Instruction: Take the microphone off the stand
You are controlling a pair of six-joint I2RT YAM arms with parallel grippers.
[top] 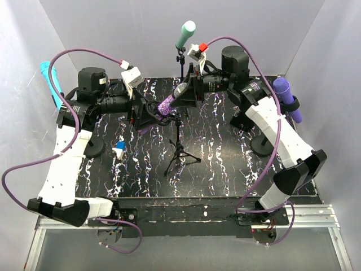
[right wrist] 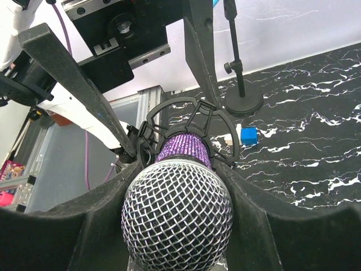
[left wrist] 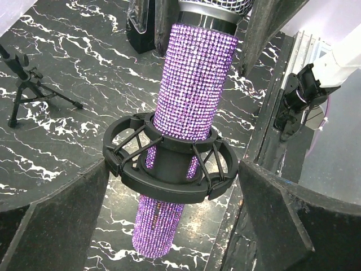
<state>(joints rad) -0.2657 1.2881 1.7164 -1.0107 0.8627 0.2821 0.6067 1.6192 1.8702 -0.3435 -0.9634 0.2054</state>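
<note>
Microphone: your purple rhinestone-covered microphone (left wrist: 194, 79) sits tilted above the middle of the table. Its silver mesh head (right wrist: 177, 212) is at the end nearer your right arm.
Mount: a black ring-shaped shock mount (left wrist: 169, 175) encircles the microphone's barrel about midway. Purple shows above and below the ring.
Stand: the mount tops a thin black tripod stand (top: 179, 149), whose legs spread on the tabletop.
Right gripper: your right gripper (right wrist: 183, 180) is closed around the mesh head, with a finger lying flush against each side.
Left gripper: your left gripper (left wrist: 174, 166) has its jaws spread wide, one finger (left wrist: 56, 226) on either side of the shock mount. Each is just beside the ring, but you cannot tell whether they touch it.
Table: a black marble-patterned tabletop (top: 225, 169) with white veins.
Nearby: a small blue and white block (top: 119, 149) lies left of the tripod, apart from it.
Further out: a teal microphone (top: 185, 34) stands at the back, a cyan microphone (top: 49, 79) at the left and a dark purple microphone (top: 287, 99) at the right.
</note>
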